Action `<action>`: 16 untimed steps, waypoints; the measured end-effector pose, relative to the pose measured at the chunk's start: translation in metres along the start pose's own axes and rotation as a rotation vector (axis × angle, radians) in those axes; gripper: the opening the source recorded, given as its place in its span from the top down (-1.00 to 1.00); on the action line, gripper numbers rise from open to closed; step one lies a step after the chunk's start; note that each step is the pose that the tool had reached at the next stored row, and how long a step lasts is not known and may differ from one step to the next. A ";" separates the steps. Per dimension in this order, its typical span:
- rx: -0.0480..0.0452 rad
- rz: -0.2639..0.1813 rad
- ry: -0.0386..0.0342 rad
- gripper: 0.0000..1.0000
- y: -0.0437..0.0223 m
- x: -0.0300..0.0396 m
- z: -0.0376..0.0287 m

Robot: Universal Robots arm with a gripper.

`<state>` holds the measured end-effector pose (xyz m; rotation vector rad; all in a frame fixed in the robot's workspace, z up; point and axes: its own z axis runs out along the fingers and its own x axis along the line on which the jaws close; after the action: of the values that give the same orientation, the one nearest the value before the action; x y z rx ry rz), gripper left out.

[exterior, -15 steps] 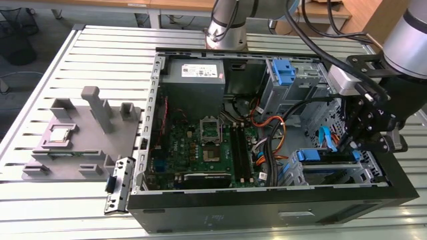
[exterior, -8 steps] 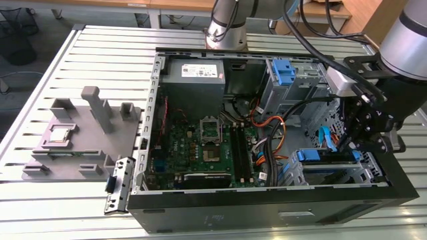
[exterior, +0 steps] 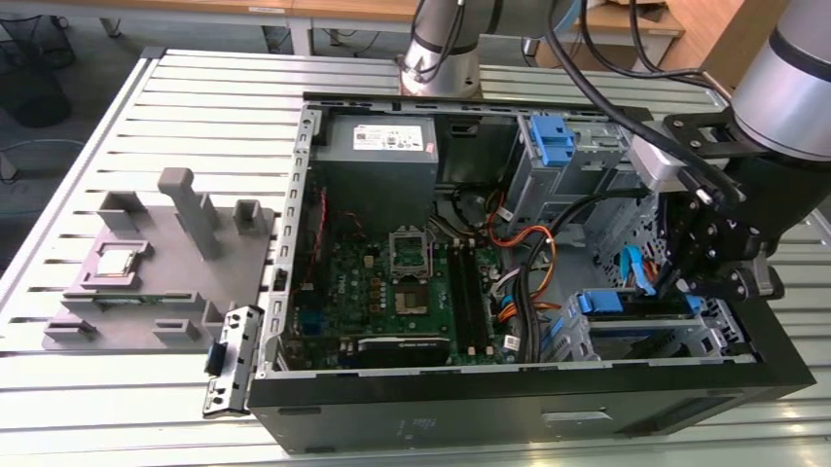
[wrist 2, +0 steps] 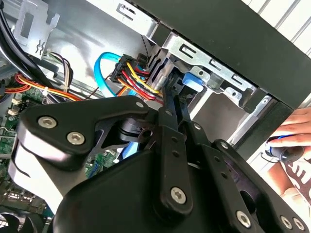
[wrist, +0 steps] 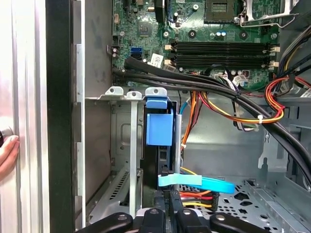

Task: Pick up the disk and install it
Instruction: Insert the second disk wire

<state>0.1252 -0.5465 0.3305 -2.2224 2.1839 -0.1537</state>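
The tool (exterior: 695, 282) stands inside the open case (exterior: 520, 413), down at the drive cage (exterior: 649, 336) in the corner near the front wall. In both wrist views its black fingers (wrist 2: 170, 104) lie close together with their tips at the rear edge of the disk (wrist: 159, 130); whether they pinch that edge I cannot tell.

The disk sits on edge in a cage slot straight ahead of the tool, its blue carrier tab (wrist: 156, 103) level with the cage's tabbed rail (wrist: 119, 91). A thin steel divider (wrist: 133, 155) runs just beside it, and the slot beyond the divider is open. On the disk's other side a light-blue data cable (wrist: 197, 183) and a bundle of red, yellow and black power leads (wrist: 199, 196) reach its rear edge, touching or nearly so. Black cables (wrist: 204, 82) and orange leads (wrist: 228, 114) cross the floor of the case beyond the cage, narrowing the room there.

Further from the tool, the case holds the motherboard (exterior: 403, 282), the power supply (exterior: 377, 141) and a second bay with an upright blue bracket (exterior: 552, 141). The case lies on a slatted worktop (exterior: 195, 107); a grey fixture (exterior: 150, 263) stands well apart from the tool. A person's hand (wrist: 7, 153) rests outside the case wall.
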 end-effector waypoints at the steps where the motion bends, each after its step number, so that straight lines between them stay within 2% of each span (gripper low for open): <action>1: 0.0000 0.000 0.0002 0.67 0.0002 0.0000 0.0006; 16: 0.0000 0.000 -0.0010 0.65 0.0008 -0.0002 0.0032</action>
<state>0.1247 -0.5465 0.3272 -2.2218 2.1835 -0.1525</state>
